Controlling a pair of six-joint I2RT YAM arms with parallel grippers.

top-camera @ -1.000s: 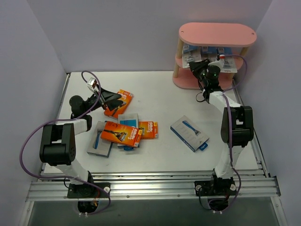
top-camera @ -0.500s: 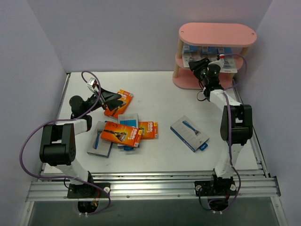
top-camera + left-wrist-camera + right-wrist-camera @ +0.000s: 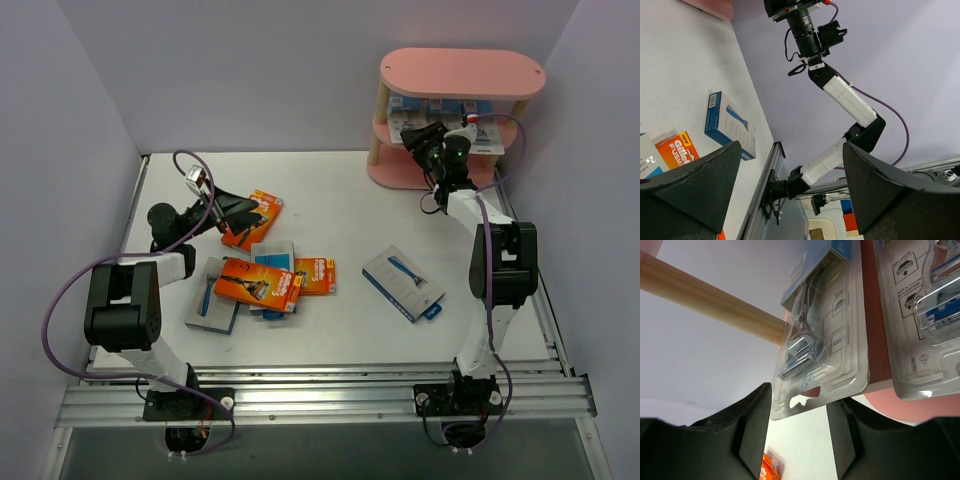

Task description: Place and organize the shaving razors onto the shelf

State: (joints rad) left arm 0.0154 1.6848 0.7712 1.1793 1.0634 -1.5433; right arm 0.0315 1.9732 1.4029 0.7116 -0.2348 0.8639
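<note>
Pink three-tier shelf at the desk's far right corner — the right pincer stands at its middle board, jaws parted, with a clear blister card lying on the board just beyond its fingers. The left pincer hangs wide open and empty by an orange box, other packs piled nearby and a blue-grey box apart.

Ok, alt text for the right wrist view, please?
A clear razor blister pack lies on the pink shelf board, its near edge overhanging, framed by the open fingers of the right hand. A second blister pack lies beside it on the right; a wooden post crosses upper left.
</note>
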